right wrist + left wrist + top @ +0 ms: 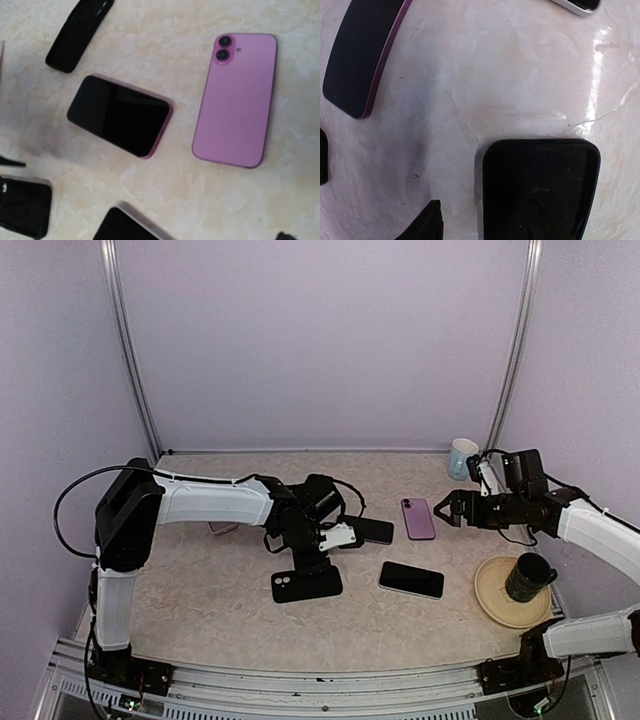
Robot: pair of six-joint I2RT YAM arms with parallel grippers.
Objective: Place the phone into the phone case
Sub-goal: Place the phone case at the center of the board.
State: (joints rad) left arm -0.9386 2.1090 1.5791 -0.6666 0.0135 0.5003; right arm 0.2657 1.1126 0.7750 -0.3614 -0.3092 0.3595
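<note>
Top: left gripper (320, 552) jaws part-open, gripping nothing, over the far edge of black phone case (307, 586), which lies flat on the table (200, 580). Right gripper (447, 508) spread wide, empty, just beside face-down pink phone (418, 518). Screen-up phone (411, 580) lies right of the case, apart. Left wrist: one fingertip (427, 225) sits off-centre, case to its right. Right wrist: pink phone back-up, pink-edged phone (120, 115) beside it, not touching.

We are looking at bright, even overhead light on the table (200, 590), with soft shadows. In the left wrist view, glare is streaking toward the surface's right edge and the black case (540, 190) is blurring; the right wrist view is looking soft.
</note>
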